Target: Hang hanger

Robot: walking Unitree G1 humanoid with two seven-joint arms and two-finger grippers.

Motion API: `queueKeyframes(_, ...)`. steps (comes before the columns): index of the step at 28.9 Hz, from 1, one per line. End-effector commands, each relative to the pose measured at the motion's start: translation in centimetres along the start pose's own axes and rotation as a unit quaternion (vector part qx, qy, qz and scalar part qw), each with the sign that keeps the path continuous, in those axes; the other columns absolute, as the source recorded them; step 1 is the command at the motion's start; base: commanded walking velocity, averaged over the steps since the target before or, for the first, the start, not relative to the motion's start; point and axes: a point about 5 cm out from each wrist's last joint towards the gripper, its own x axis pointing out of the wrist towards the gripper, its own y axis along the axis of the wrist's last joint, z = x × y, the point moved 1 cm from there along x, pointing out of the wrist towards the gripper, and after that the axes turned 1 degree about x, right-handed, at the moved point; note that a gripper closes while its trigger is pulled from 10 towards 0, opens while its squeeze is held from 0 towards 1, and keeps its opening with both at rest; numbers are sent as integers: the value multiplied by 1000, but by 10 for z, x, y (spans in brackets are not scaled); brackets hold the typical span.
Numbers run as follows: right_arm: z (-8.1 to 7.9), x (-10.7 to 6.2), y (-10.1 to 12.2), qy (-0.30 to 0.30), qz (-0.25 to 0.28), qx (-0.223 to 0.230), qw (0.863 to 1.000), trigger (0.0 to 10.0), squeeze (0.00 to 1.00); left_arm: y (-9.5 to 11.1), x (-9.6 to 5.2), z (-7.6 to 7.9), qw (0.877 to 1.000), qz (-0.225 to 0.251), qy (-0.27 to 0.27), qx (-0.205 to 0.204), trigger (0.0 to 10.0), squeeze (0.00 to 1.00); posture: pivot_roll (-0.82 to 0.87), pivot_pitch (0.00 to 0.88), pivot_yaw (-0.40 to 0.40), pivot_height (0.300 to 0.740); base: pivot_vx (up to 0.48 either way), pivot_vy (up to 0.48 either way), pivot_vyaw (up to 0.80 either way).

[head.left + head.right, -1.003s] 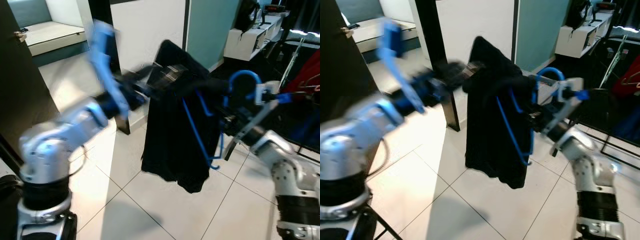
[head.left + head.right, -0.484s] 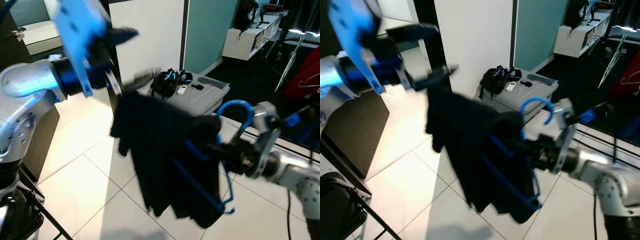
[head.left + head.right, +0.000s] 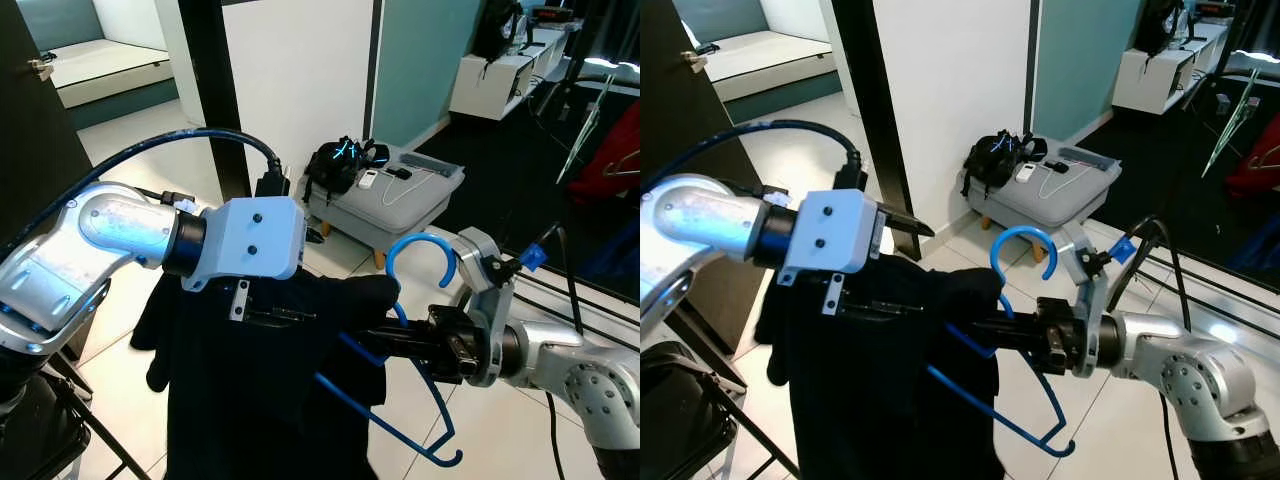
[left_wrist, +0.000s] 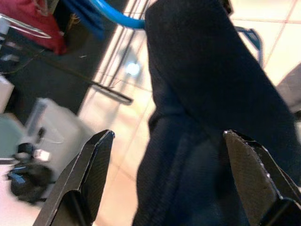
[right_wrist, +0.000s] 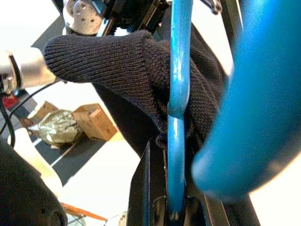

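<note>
Two arms share one load here — a black garment (image 3: 260, 400) draped on a blue hanger (image 3: 1025, 300), carried low in front of the robot over the tiled floor. On the left, the left hand (image 4: 164, 174) has its fingers spread wide either side of the cloth, gripping nothing that I can see; it seems only to steady the garment. To the right, the right hand (image 5: 171, 197) is clamped tight on the hanger's neck just below the hook. I'd judge this the carrying step, with the hanging yet to come. The hook stands up and curls over towards the right arm, while the hanger's long bar slopes down to the right. Next it needs a rail — perhaps the dark rack (image 3: 590, 120) at far right — and the hook lifted over it.
</note>
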Motion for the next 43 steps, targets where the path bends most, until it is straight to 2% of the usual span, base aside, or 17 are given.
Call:
queueKeyframes(1, -11, 4, 6, 37, -2, -23, 999, 10000, 0, -9, -12, 2, 998, -7, -23, -51, 10000, 0, -3, 0, 51, 740, 0, 0, 0)
queueKeyframes(3, -11, 4, 6, 37, -2, -23, 999, 10000, 0, -9, -12, 2, 998, -7, -23, -51, 10000, 0, -3, 0, 51, 740, 0, 0, 0)
queueKeyframes(4, -11, 4, 5, 36, -8, -25, 999, 10000, 0, -8, -20, 0, 997, 2, -26, -73, 10000, 0, 0, 0, 51, 740, 0, 0, 0)
queueKeyframes(5, -11, 4, 5, 36, -8, -25, 999, 10000, 0, -8, -20, 0, 997, 2, -26, -73, 10000, 0, 0, 0, 51, 740, 0, 0, 0)
queueKeyframes(6, -12, 4, 4, 36, -16, -31, 999, 10000, 0, -10, -29, -1, 995, 2, -33, -95, 10000, 0, 1, 0, 51, 740, 0, 0, 0)
queueKeyframes(8, -14, 5, 3, 38, -28, -44, 998, 10000, 0, -16, -37, 3, 991, -5, -51, -123, 10000, 0, 3, 0, 52, 740, 0, 0, 0)
queueKeyframes(17, -17, 9, 2, 43, -44, -58, 996, 10000, 0, -35, -30, 15, 983, -25, -84, -161, 10000, 0, -1, 0, 55, 740, 0, 0, 0)
queueKeyframes(20, -18, 9, 3, 45, -45, -61, 996, 10000, 0, -36, -28, 19, 979, -18, -101, -174, 10000, 0, -2, 0, 57, 740, 0, 0, 0)
queueKeyframes(21, -18, 9, 3, 45, -45, -62, 996, 10000, 0, -35, -27, 22, 977, -16, -113, -180, 7725, 0, -3, 0, 58, 740, 0, 0, 0)
queueKeyframes(22, -18, 9, 3, 45, -46, -64, 996, 10000, 0, -35, -27, 25, 975, -14, -126, -185, 6667, 0, -3, 0, 58, 740, 0, 0, 0)
queueKeyframes(23, -18, 9, 3, 45, -46, -64, 996, 10000, 0, -35, -27, 25, 975, -14, -126, -185, 6667, 0, -3, 0, 58, 740, 0, 0, 0)
queueKeyframes(24, -18, 9, 4, 44, -46, -66, 996, 10000, 0, -35, -27, 27, 972, -10, -135, -191, 0, 0, -4, 0, 59, 740, 0, 0, 0)
queueKeyframes(43, -14, 11, 3, 28, -59, -90, 994, 10000, 0, -37, -20, 46, 962, -2, -175, -211, 0, 0, -2, 0, 56, 740, 0, 0, 0)
